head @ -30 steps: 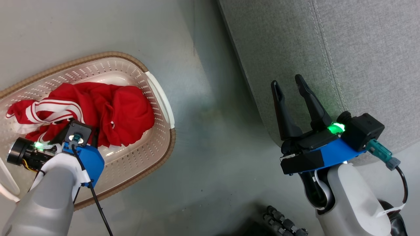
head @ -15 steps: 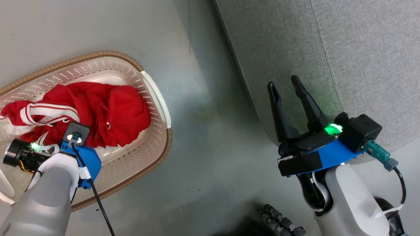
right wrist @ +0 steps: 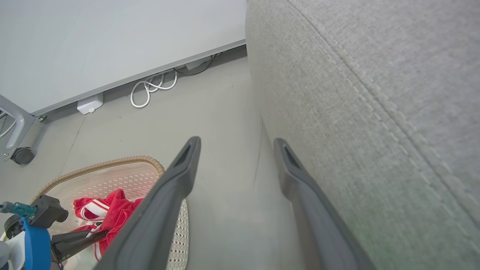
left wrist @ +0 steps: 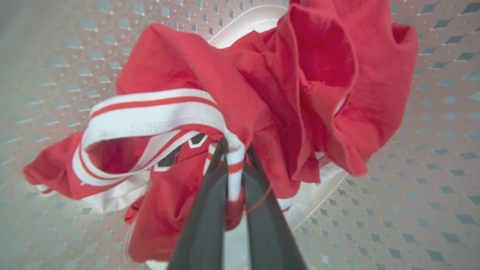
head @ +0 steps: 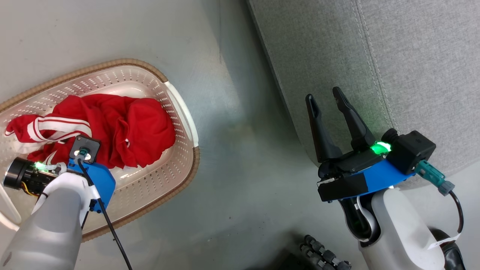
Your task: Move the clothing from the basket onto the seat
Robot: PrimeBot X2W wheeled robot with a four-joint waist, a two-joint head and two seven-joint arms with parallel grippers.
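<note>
Since the earlier frame the left gripper [head: 93, 182] has closed on the red heap, while the clothing [head: 123, 123] has kept its place in the basket [head: 176, 157] and the right gripper [head: 325, 93] has held its pose. The left gripper [left wrist: 235, 147] reaches down inside the basket, its two dark fingers clenched on the white-and-red striped trim [left wrist: 157, 112] of the clothing. The band is pinched between the fingertips, with red cloth bunched on both sides of them. The rest of the clothing lies crumpled on the basket's perforated bottom, heaped toward the side nearest the seat [head: 412, 56] and below the brown woven rim. The bottom is bare along the basket's side nearest the robot. Beyond the basket's white handle [head: 183, 112], a strip of bare grey floor [head: 240, 157] separates the basket from the seat's rounded edge. The right gripper hangs at that edge, well apart from the basket, fingers spread with nothing between them. Past the basket's far rim, a coil of white cable [right wrist: 150, 90] lies at the foot of a white panel on wheels [right wrist: 112, 37].
</note>
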